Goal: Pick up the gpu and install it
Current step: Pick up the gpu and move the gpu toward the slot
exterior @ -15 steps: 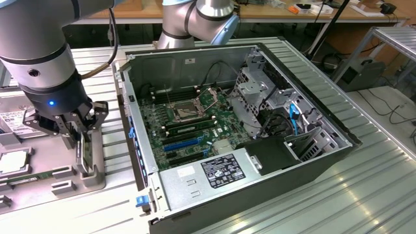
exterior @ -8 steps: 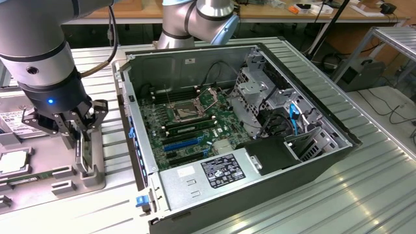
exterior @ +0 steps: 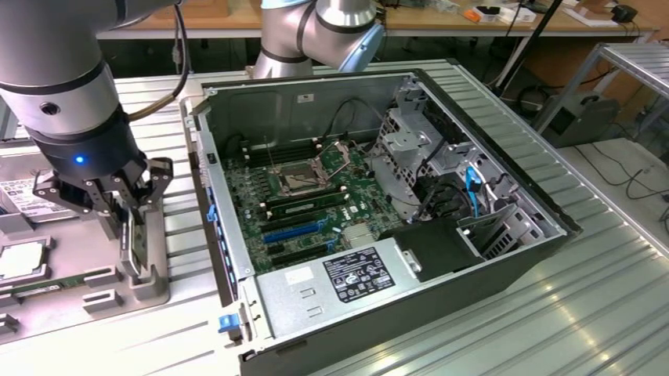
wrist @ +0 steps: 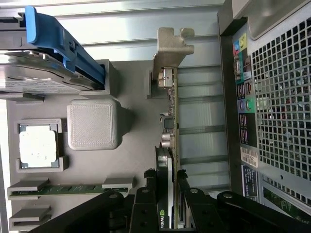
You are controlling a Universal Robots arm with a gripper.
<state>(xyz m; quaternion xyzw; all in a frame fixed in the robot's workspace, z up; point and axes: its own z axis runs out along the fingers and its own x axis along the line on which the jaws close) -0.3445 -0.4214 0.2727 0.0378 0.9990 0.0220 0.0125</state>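
Note:
The gpu point(wrist: 171, 121) stands on edge in a slot of the grey fixture tray point(wrist: 131, 141), its silver bracket point(wrist: 172, 46) at one end. My gripper point(wrist: 167, 194) is shut on the card, one black finger pressed against each face. In the exterior view, the gripper point(exterior: 117, 210) sits at the exterior view's left, over the upright gpu point(exterior: 134, 239) in its grey holder point(exterior: 141, 270). The open computer case point(exterior: 313, 78) lies to the right of it, with the motherboard point(exterior: 303, 188) and its blue expansion slots point(exterior: 293, 233) exposed.
On the fixture tray lie a hard drive point(wrist: 43, 73) in a blue caddy, a processor chip point(wrist: 38, 145), a grey square block point(wrist: 92, 124) and a green memory stick point(wrist: 68, 189). The case's rear panel point(wrist: 272, 97) stands close beside the gpu. The power supply point(exterior: 334, 282) fills the case's near end.

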